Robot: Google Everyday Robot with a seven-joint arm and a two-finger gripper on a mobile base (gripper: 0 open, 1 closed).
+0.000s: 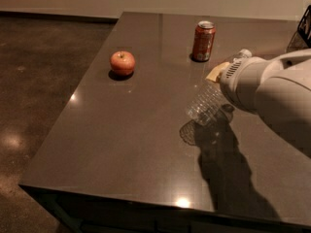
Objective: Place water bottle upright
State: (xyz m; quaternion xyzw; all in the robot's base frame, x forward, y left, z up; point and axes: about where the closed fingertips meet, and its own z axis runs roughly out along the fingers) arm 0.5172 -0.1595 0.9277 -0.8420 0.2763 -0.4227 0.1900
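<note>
The water bottle is seen tilted over the right side of the tabletop, its base low toward the left and its white cap raised beside the arm. It is near the soda can and well apart from the apple. The hand is placed at the bottle's upper part, largely hidden by the arm's white housing, and is closed on it. The bottle is judged nearly empty, hence light, thin-walled, easily dented and slippery. It is best held gently around the ribbed middle, and toppling is to be expected if it is released off-vertical.
</note>
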